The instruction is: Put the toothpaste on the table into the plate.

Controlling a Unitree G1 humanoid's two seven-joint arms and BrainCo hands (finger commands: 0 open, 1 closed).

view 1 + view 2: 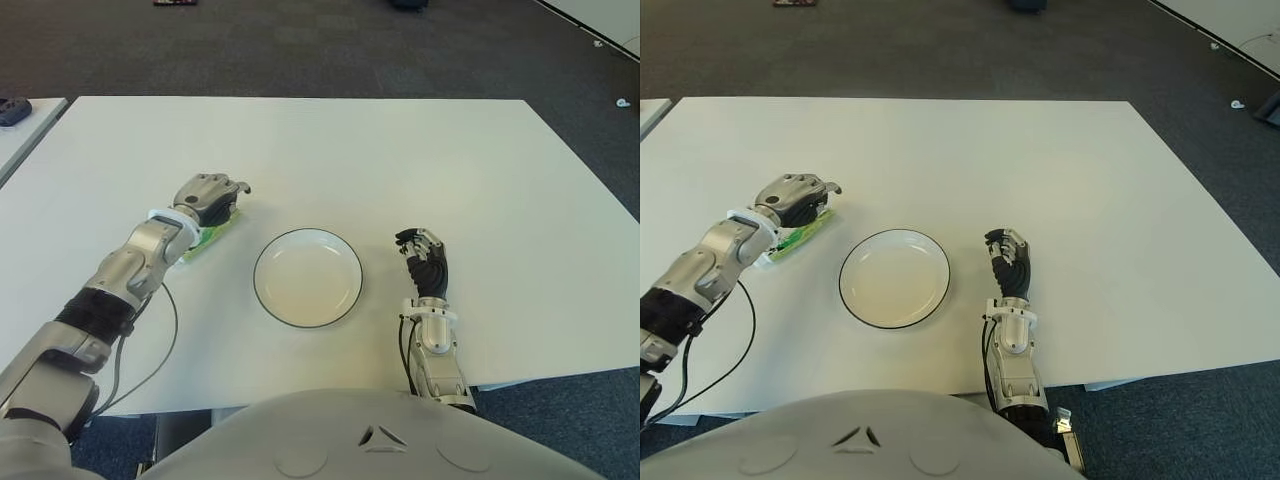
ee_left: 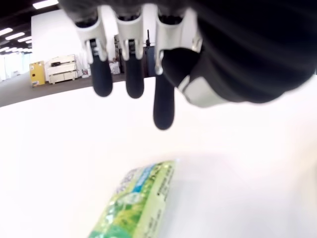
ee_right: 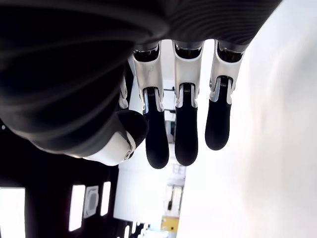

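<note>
Big white desk point(image 1: 330, 150) in front of the robot, dark carpet point(image 1: 300, 45) all round it, and a second pale desk point(image 1: 25, 125) just poking in at the far left of the room. Right in the middle of things sits the plate point(image 1: 308, 277), white with a thin dark rim, nothing in it. That plate is our marker.

To the left of the plate, the left hand point(image 1: 208, 198) is out over the desk, hovering directly above the toothpaste point(image 1: 207, 240). The toothpaste is a green and white pack lying flat on the desk, just beside the plate's left edge and not touching it, one end sticking out from under the wrist toward the robot. From the wrist camera the fingers point(image 2: 163, 106) reach forward nearly level, loosely spread, with clear desk showing between their tips and the pack point(image 2: 136, 203). So nothing is held there.

On the other side of the plate, just to its right and about level with it, is the right hand point(image 1: 424, 258). Its dark fingers point(image 3: 185, 136) are half curled, side by side, relaxed, and gripping nothing.

A thin cable point(image 1: 165, 345) loops on the desk beside the left forearm.
</note>
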